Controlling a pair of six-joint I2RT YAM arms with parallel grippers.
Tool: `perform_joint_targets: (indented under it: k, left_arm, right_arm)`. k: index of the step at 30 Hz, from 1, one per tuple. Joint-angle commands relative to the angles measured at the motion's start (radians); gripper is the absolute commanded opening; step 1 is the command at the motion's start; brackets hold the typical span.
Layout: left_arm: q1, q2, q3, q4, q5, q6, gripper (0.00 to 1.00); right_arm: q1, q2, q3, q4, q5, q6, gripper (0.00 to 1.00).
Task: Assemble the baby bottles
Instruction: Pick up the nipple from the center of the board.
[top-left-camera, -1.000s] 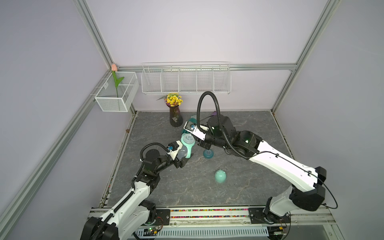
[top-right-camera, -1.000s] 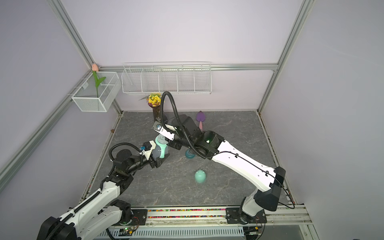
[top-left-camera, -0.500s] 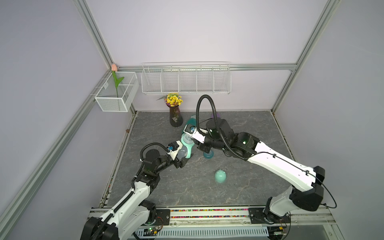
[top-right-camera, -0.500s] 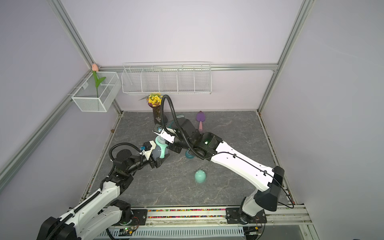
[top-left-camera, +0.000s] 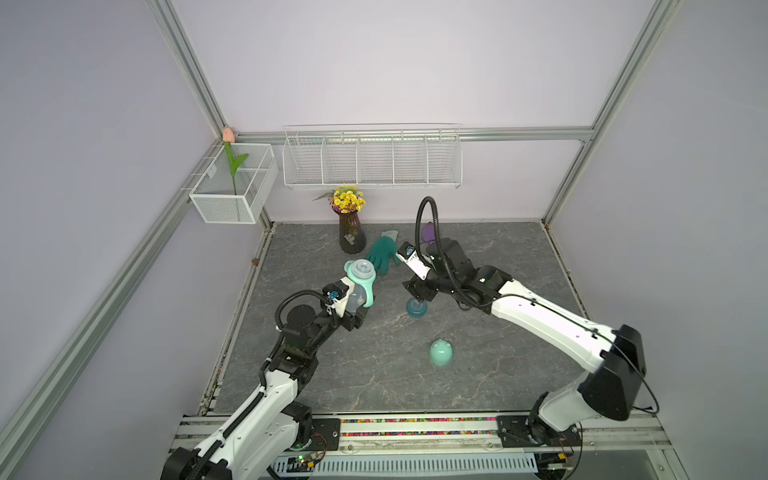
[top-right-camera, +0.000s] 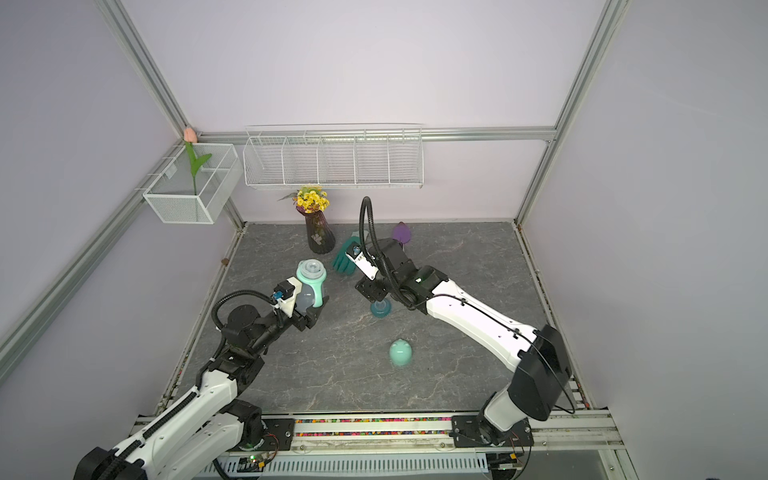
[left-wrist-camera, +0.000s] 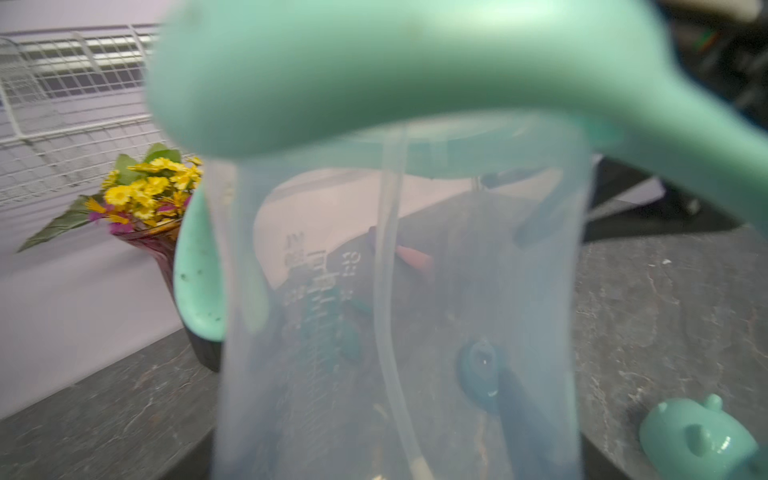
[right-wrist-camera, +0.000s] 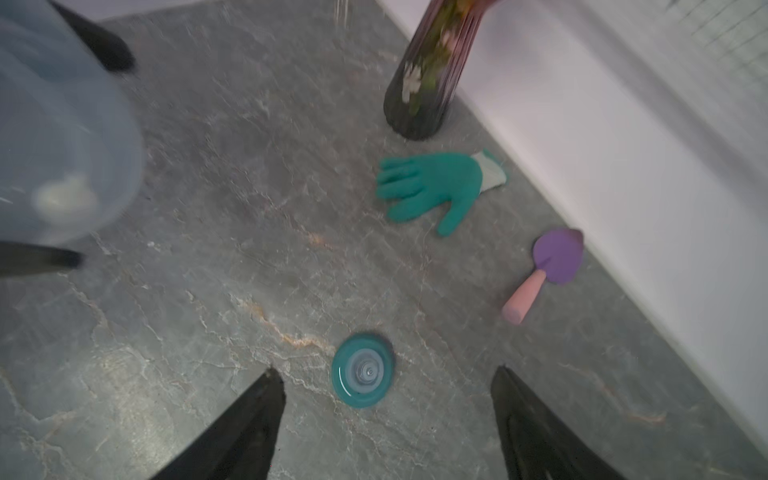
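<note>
My left gripper (top-left-camera: 353, 318) (top-right-camera: 308, 321) is shut on the lower part of the clear frosted bottle body (top-left-camera: 356, 300) (left-wrist-camera: 395, 332), holding it upright above the table. The mint two-handled ring (top-left-camera: 361, 272) (left-wrist-camera: 374, 70) sits on the bottle's top, and the thin white straw (left-wrist-camera: 388, 291) hangs inside. The teal nipple collar (top-left-camera: 417, 308) (right-wrist-camera: 363, 371) lies flat on the table. My right gripper (top-left-camera: 419, 293) (right-wrist-camera: 387, 369) is moving down toward it, still high above the table, open, holding nothing. The mint eared dome cap (top-left-camera: 440, 352) (left-wrist-camera: 698, 440) lies nearer the front.
A dark vase of yellow flowers (top-left-camera: 352, 237) stands at the back wall. A teal glove (right-wrist-camera: 432, 189) and a purple trowel with a pink handle (right-wrist-camera: 557, 257) lie near it. Wire baskets (top-left-camera: 372, 158) hang on the walls.
My right gripper has let go at the bottle's top, opened, and moved right and down toward the teal collar. The left arm still holds the bottle in place.
</note>
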Motion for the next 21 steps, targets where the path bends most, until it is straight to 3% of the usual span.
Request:
perform_joint_targets:
  k: [1,9,21]
  left_arm:
    - [0.001,-0.055,-0.025,0.060,-0.063,-0.006,0.00]
    - [0.002,-0.064,-0.027,0.055,-0.004,-0.004,0.00]
    - [0.001,-0.056,-0.020,0.046,0.008,0.000,0.00]
  right_arm:
    - [-0.036,0.109,-0.047,0.056,-0.091,0.129,0.85]
    - [-0.093,0.316,-0.035,0.050,-0.132,0.239,0.88]
    - [-0.115,0.388,-0.042,0.036,-0.177,0.277,0.88]
